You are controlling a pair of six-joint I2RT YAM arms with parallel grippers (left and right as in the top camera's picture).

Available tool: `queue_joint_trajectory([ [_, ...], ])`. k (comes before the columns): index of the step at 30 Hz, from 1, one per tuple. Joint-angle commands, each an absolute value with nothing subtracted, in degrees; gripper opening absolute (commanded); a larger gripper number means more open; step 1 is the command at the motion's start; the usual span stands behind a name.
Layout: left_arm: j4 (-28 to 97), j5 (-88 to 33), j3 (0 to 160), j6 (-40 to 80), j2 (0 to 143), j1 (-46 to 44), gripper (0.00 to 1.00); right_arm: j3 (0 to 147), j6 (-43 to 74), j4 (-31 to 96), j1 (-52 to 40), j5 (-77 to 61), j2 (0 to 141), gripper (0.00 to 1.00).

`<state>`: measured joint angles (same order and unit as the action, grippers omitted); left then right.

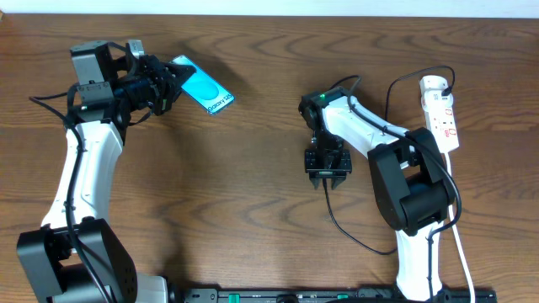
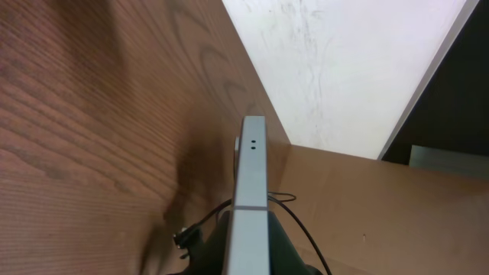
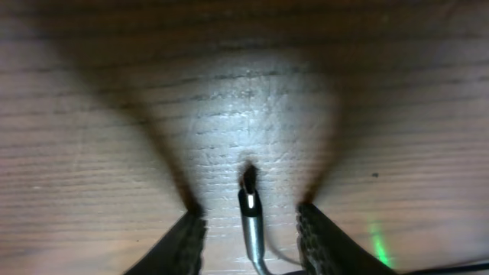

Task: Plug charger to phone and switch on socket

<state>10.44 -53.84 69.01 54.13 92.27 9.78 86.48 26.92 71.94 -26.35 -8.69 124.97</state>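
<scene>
— At the middle of the table, what do we record for the right gripper [image 1: 328,179]?

— We find it pointed down at the wood with its fingers [image 3: 187,241] well apart. The charger [image 3: 249,202] plug tip sits between them, and a gap shows on either side, so we record neither finger touching it. Its thin black cable runs out from the gripper toward the near right.

— And the left gripper [image 1: 173,84]?

— At the far left corner, we find it clamped on one end of the phone [image 1: 209,91]. The screen faces up and tilts, with the white band at the free end. From the left wrist we see the phone only edge-on, rising out of the gripper.

— Where do we place the socket [image 1: 442,114]?

— At the far right edge, lying flat, well apart from both grippers, with a black plug at its rounded end. We cannot tell the position of its switches.

— The surface and the room?

— We note a brown wood-grain table [image 1: 253,210], with the right gripper's shadow around the plug. A white wall [image 2: 328,69] stands behind the table's far edge.
</scene>
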Motion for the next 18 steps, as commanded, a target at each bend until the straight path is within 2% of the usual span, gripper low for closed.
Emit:
queue_joint_trajectory([
  [1,10.26,-54.78,69.43,53.58,92.05,9.78,0.07,85.38,27.18,70.39,-26.7,-6.83,125.54,0.28],
  [18,10.26,-54.78,69.43,53.58,92.05,9.78,0.07,85.38,27.18,70.22,-26.7,-7.25,125.54,0.02],
])
